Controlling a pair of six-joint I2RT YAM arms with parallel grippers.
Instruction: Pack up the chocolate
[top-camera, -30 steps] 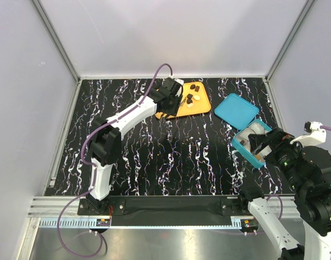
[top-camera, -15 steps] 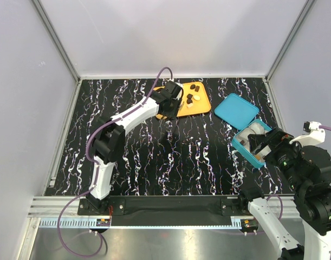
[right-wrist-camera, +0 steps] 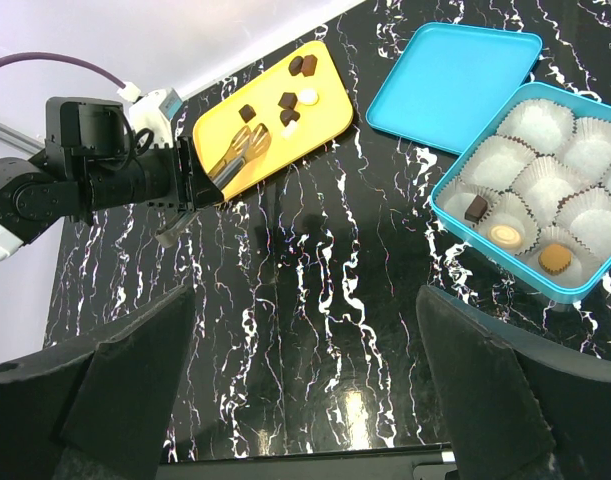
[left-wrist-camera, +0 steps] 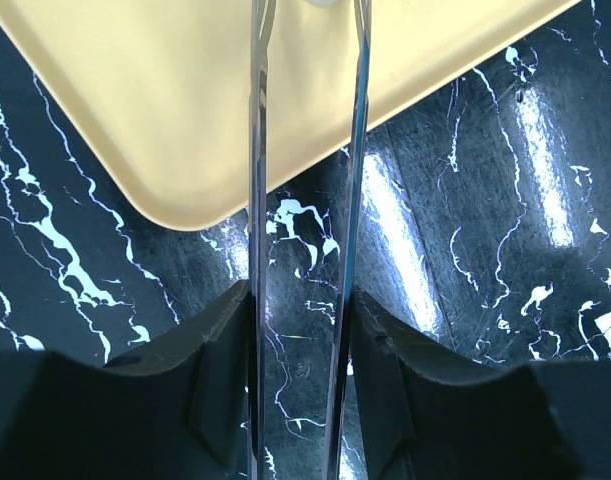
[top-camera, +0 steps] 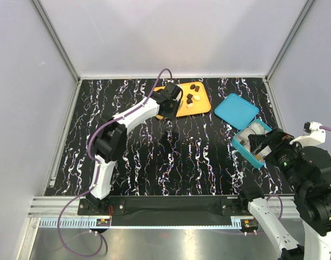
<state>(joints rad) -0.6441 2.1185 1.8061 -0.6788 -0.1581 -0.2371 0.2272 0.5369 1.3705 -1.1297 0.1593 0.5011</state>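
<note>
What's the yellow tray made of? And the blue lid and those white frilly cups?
Yellow tray: probably plastic, smooth and softly shiny, with a rounded moulded corner. Blue lid: metal or plastic, I can't tell which; it is smooth with a raised rim. White cups: likely paper, thin with pleated sides.

Overhead and right wrist share the tray (top-camera: 204, 104) — left wrist hugs it.

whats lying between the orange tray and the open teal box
The teal lid lies flat between the orange tray and the box. The right wrist view shows it best.
</note>
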